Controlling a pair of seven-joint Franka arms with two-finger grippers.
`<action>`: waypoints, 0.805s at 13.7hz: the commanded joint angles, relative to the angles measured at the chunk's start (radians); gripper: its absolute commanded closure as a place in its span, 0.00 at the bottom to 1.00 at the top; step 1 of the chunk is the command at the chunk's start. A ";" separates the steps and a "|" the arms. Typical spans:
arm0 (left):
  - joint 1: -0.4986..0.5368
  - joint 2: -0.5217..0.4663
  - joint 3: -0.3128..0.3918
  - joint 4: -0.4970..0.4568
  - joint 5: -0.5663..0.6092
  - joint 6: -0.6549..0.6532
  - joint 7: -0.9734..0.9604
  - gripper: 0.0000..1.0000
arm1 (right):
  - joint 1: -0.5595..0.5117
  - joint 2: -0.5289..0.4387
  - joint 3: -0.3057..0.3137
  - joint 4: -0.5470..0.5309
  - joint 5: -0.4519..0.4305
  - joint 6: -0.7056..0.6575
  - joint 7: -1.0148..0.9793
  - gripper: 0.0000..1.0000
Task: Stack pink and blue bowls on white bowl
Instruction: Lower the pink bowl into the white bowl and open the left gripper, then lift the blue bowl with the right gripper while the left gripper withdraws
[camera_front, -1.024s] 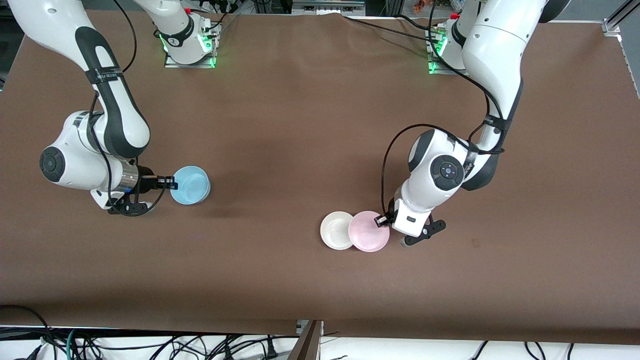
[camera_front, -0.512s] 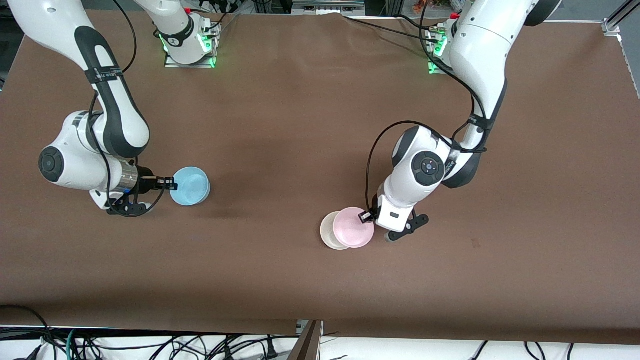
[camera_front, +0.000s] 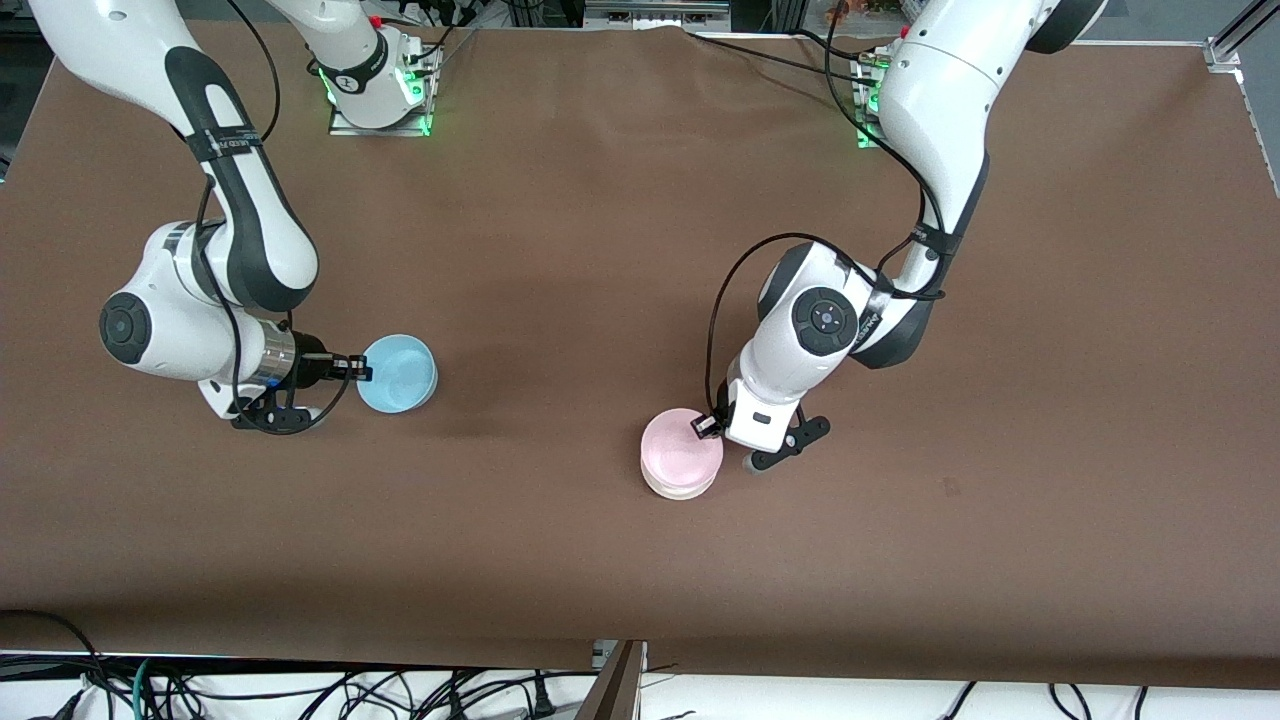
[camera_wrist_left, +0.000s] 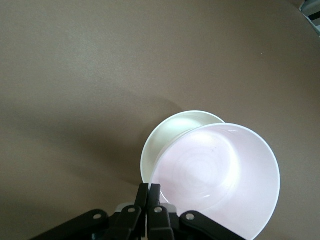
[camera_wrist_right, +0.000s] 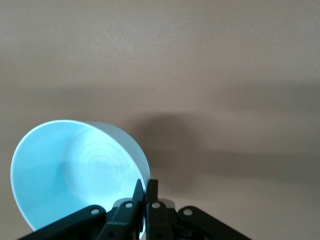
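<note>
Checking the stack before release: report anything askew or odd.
The pink bowl, pinched by the left gripper, sits tilted and off-centre over the white bowl, not nested. Nothing looks spilled or damaged.

A high camera faces me across the brown table (camera_front: 600, 250). My wrist cameras look down close past my fingers; the front view shares their bowls.

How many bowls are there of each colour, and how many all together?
Pale pink round plastic bowl: 1, held by the left hand over the white one.
Light blue round plastic bowl: 1, held by the right hand.
White round shallow bowl: 1, mostly covered by the pink one.
Total: 3 bowls.
</note>
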 joint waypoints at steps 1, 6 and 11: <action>-0.016 0.026 0.015 0.030 -0.035 0.017 -0.004 1.00 | 0.010 -0.013 0.000 0.006 0.015 -0.016 0.020 1.00; -0.016 0.042 0.017 0.028 -0.033 0.045 -0.004 1.00 | 0.013 -0.013 0.000 0.006 0.016 -0.015 0.020 1.00; -0.018 0.056 0.017 0.030 -0.030 0.062 -0.004 1.00 | 0.040 -0.013 0.000 0.007 0.016 -0.011 0.074 1.00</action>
